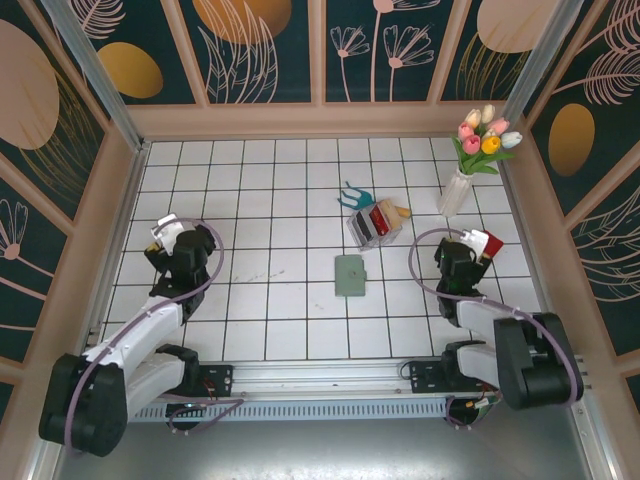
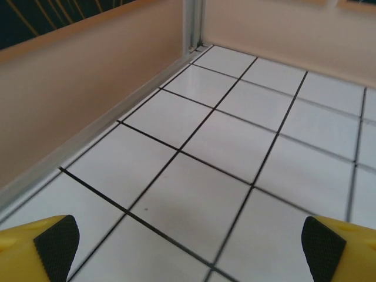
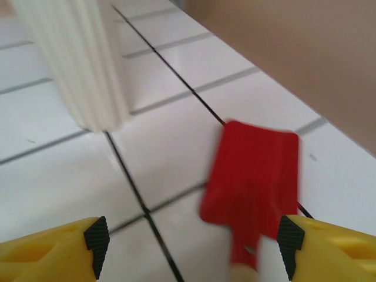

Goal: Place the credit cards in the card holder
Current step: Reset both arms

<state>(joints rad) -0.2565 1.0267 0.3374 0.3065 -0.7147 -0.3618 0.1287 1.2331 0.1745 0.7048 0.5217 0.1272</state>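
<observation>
— Sage-green card holder (image 1: 350,275): where is it being seen?
— Flat on the white tiles (image 1: 250,290), mid-table between the arms. The credit cards (image 1: 375,222) are being held upright in the clear rack (image 1: 358,236) just beyond it.
— And the grippers?
— The left gripper (image 2: 188,247) is being held spread wide over bare tile. The right gripper (image 3: 194,241) is being held spread too, with a blurred red trowel (image 3: 252,176) between its fingers, near the white vase (image 3: 76,59).

White square-tiled floor (image 1: 250,190) with dark grout lines, hemmed by a low tan wooden border (image 1: 300,122), dark teal wall panels (image 1: 265,60) printed with gold ovals and pale flower outlines, aluminium corner posts (image 1: 95,70), even light across the tiles
</observation>
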